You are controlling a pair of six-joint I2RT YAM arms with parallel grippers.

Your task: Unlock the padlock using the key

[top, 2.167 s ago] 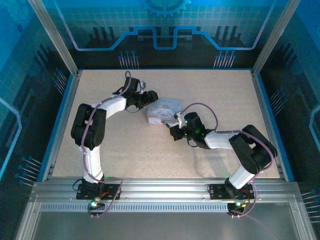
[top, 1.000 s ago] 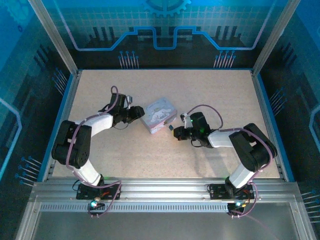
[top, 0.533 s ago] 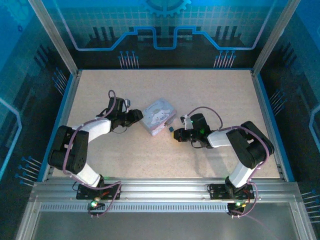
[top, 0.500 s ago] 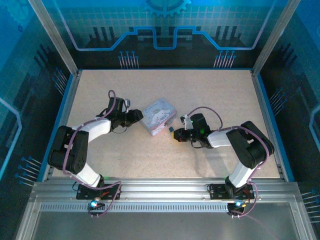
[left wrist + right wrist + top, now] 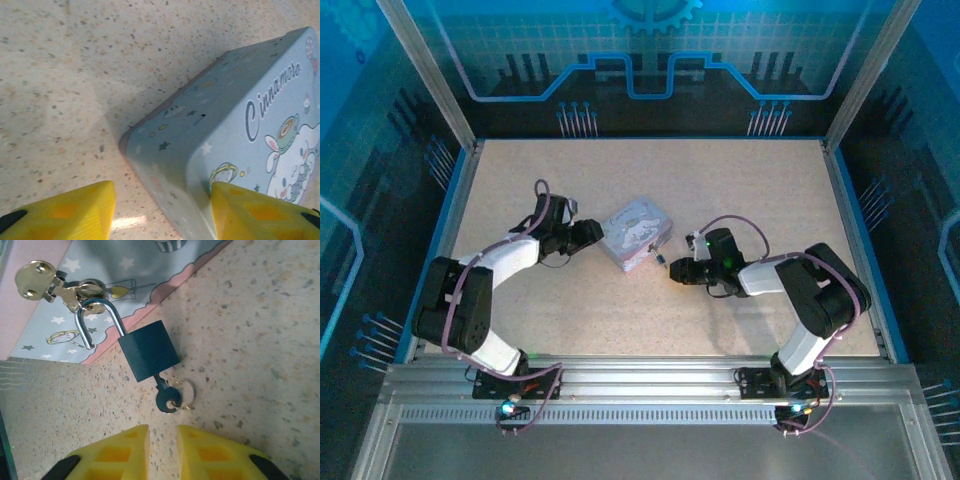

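R gripper (image 5: 162, 440) low over the table (image 5: 250, 340), yellow fingers a narrow slit apart, nothing between them. Just ahead of the tips lies the key (image 5: 165, 399), bow and small ring nearest the fingers, blade seated in the base of the padlock (image 5: 148, 356). Key and lock body share one long axis, running diagonally away and to the left in the wrist view, so the bow is the end presented to this arm. Beyond, the shackle (image 5: 100, 307) is hooked thru the brass hasp (image 5: 60, 287) of the tin (image 5: 635, 232); one leg hangs free of the body, so the lock looks sprung. On the tin's far side, L gripper (image 5: 160, 212) is spread wide astride a corner; contact unclear.
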